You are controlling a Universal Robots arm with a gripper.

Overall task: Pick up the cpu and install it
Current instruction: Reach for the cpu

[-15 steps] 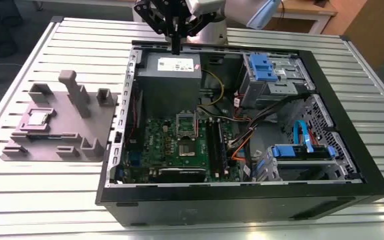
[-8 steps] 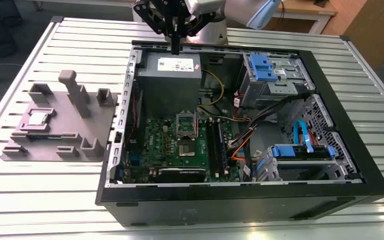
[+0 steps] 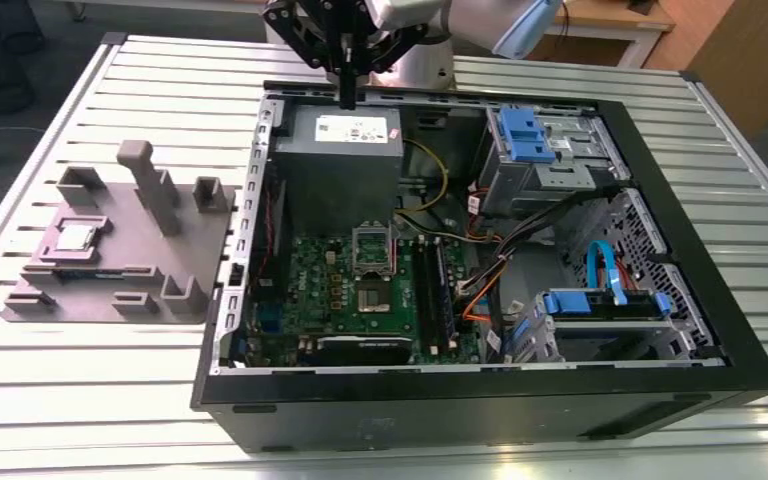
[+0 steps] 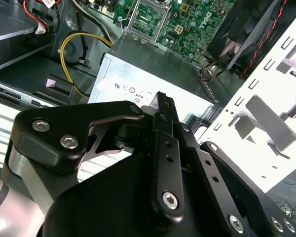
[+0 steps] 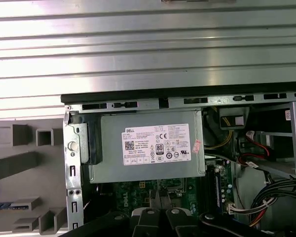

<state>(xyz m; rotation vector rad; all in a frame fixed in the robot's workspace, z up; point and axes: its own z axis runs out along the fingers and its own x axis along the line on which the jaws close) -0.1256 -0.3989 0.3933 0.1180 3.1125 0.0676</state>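
Black sheet-metal computer case (image 3: 491, 410) lies open on the ribbed aluminium table (image 3: 91, 400), its green motherboard (image 3: 344, 290) showing inside. To the exterior view's left of it, the cpu (image 3: 75, 236), a small shiny square, rests on a grey moulded fixture (image 3: 104, 300). Farther back, the gripper (image 3: 348, 98) hangs vertically over the far edge of the boxy grey power supply (image 3: 337, 165), fingers pressed together, empty and well apart from the cpu.

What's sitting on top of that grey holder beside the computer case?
The cpu lies flat on the grey holder, shiny side up, with several upright posts standing around it. Whatever lies directly beneath the cpu is covered by it.
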